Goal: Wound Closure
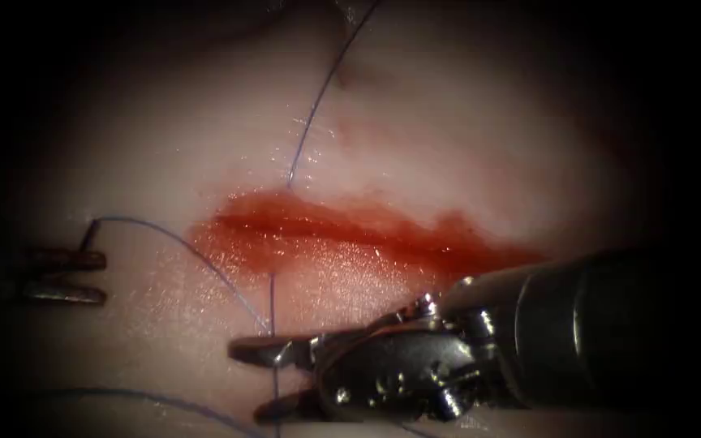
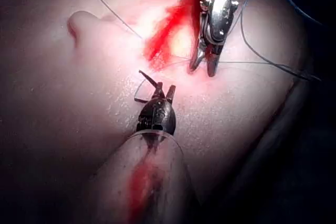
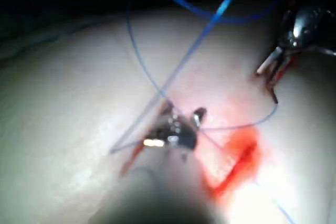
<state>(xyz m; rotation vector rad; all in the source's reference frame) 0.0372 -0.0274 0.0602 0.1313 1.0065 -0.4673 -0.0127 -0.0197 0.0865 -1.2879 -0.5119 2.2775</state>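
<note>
Needle [image 1: 91,234]: you've got it in your left tool [image 1: 83,276], out left of the cut [image 1: 350,231] and clear of the tissue [image 1: 464,130]. In the endoscope view just a short dark stub of it sticks up from the upper jaw; can't tell which point on the curve you're holding. In the left wrist view the needle [image 2: 149,80] angles out past the left tool's tips [image 2: 164,92]. Jaws look slightly parted at the tips in both views, so whether they truly clamp the needle I can't tell.

Thread [image 1: 196,255]: leaves the needle, arcs right toward the cut's near-left end and drops to your right tool [image 1: 273,377]. A second run [image 1: 318,105] climbs from the cut's far edge and away up the tissue. More thread [image 1: 164,403] loops on the near side, from the left to just below the right tool's jaws.

Your right tool sits on the near side of the cut, jaws spread wide. The thread crosses its upper jaw; it isn't gripped. Nothing held there.

Red fluid [image 1: 383,235] fills the cut and smears to its right end.
</note>
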